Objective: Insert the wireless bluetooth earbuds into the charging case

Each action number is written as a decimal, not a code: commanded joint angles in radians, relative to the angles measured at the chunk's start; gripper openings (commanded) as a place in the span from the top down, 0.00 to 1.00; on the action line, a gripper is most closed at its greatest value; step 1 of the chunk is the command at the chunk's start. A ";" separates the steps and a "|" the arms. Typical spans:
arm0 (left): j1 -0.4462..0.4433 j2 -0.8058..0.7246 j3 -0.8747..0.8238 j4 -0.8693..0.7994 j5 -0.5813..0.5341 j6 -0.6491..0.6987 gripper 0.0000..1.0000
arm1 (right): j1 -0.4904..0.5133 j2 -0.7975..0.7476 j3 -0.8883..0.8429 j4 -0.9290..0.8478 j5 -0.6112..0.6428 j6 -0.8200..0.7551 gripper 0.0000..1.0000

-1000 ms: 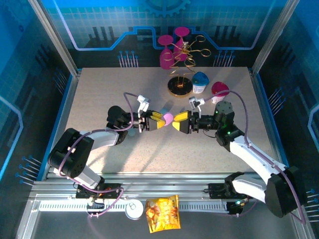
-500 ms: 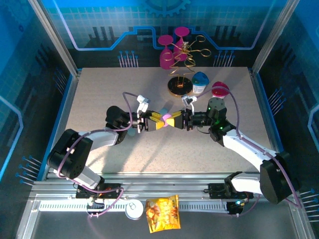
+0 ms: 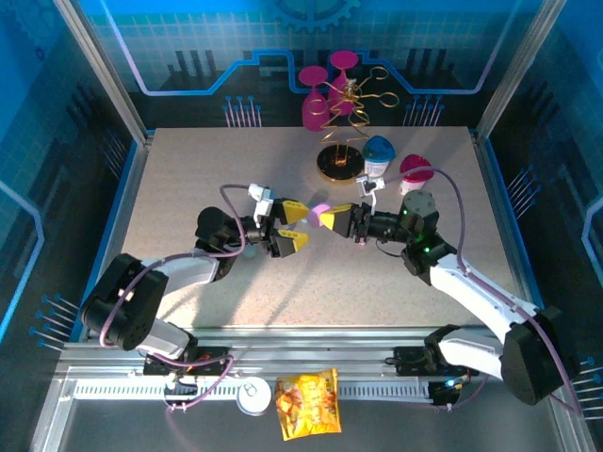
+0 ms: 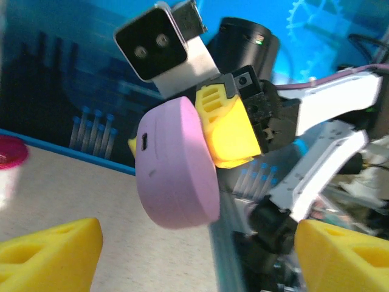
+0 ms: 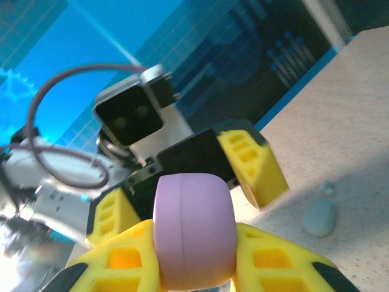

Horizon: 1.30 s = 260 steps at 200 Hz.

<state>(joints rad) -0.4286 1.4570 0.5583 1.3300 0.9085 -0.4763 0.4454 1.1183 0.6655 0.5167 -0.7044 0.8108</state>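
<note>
Lilac charging case [image 5: 194,234] in raised, outstretched right tool [image 5: 196,267]

A speckled beige tabletop [image 3: 188,188] sits inside an enclosure of blue wall panels [image 3: 188,38]. The panels are printed with pale grid lines and circuit-like traces, and a gear emblem [image 3: 317,11] sits at the top of the back wall. Slanting aluminium posts [image 3: 102,71] frame the back corners. Grooved aluminium rails [image 3: 358,353] run along the near edge. The walls glow blue, and the tabletop is evenly lit with soft shadows.
</note>
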 commanded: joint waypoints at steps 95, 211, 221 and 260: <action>-0.232 -0.021 -0.075 -0.037 -0.554 0.770 0.03 | -0.076 -0.149 -0.106 -0.038 0.129 0.516 1.00; -0.269 0.013 0.002 -0.007 -0.536 0.747 0.20 | -0.019 -0.125 -0.173 0.146 0.148 0.713 1.00; -0.269 0.012 0.003 -0.010 -0.536 0.743 0.22 | -0.015 -0.119 -0.174 0.166 0.146 0.721 1.00; -0.271 0.012 0.019 -0.031 -0.537 0.724 0.31 | 0.006 -0.100 -0.170 0.220 0.145 0.736 1.00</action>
<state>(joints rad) -0.6918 1.4635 0.5377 1.2861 0.3710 0.2619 0.4320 1.0107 0.5030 0.6453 -0.5636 1.5230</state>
